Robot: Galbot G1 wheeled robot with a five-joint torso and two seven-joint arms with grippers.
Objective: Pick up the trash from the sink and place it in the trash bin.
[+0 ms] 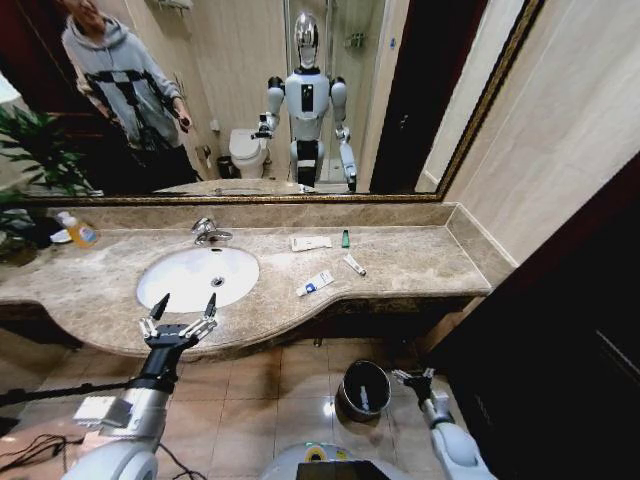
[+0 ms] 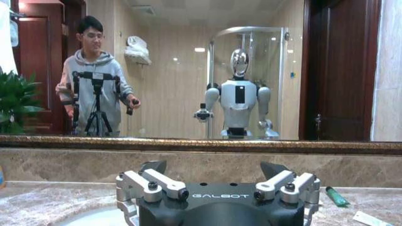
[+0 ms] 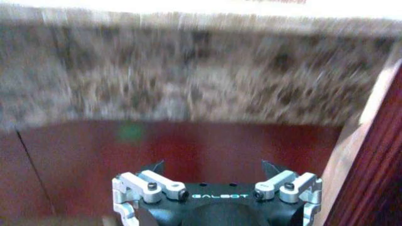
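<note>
The fingers of the left gripper (image 1: 180, 318) are standing wide apart and holding nothing, hovering at the near edge of the tabletop (image 1: 420, 262), just in front of the sink (image 1: 197, 277). The fingers of the right gripper (image 1: 415, 378) are also spread and empty, hanging low over the floor just right of the trash bin (image 1: 364, 387), facing the dark cabinet front under the tabletop.

Judging from how things are lying, the job is barely started. Most of the trash is still waiting on the tabletop, right of the sink: a white tube with blue marks (image 1: 315, 284) near the front edge, a smaller white tube (image 1: 354, 265) a little farther right, a flat white packet (image 1: 311, 243) toward the back, and a small green piece (image 1: 345, 239) just beside it.

The sink itself is looking bare except for its drain. Inside the bin something pale is lying against the dark bottom; it may be one piece already dropped in, though it is too small to be sure. An orange bottle (image 1: 78, 231) is standing at the far left, well apart from everything.
</note>
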